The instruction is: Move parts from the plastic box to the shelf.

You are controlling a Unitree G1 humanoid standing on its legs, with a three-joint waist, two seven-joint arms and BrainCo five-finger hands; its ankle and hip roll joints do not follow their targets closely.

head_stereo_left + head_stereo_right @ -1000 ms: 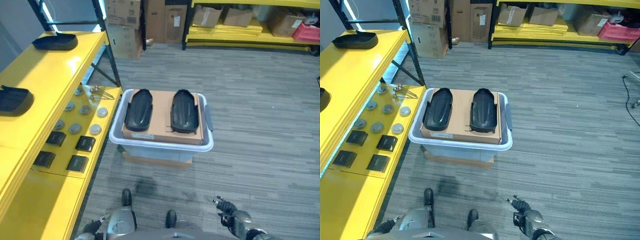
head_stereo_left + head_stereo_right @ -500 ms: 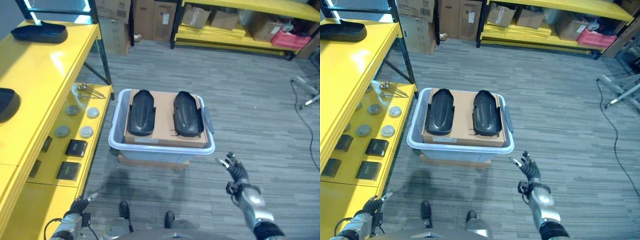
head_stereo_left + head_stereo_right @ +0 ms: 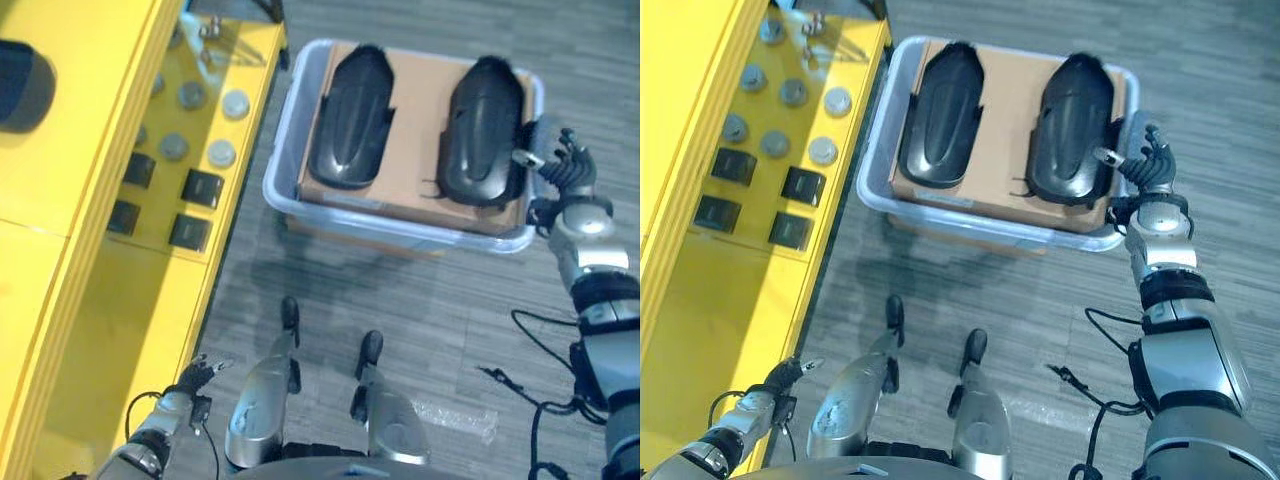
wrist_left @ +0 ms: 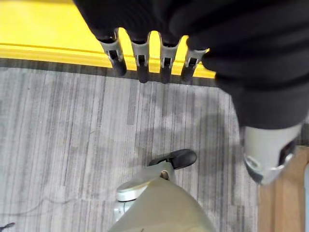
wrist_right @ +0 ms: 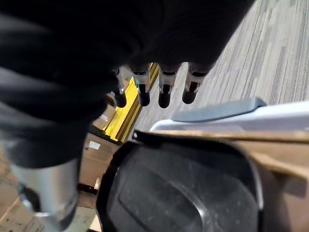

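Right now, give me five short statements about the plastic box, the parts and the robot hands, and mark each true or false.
1. Two black parts lie on cardboard in the plastic box. True: left part, right part.
2. The right robot hand is beside the right part, fingers open. True.
3. The left robot hand holds a part. False: it hangs low near the floor, holding nothing.
4. The box sits on the yellow shelf. False: it stands on the floor beside it.
5. The right part is already lifted out. False: it lies in the box.
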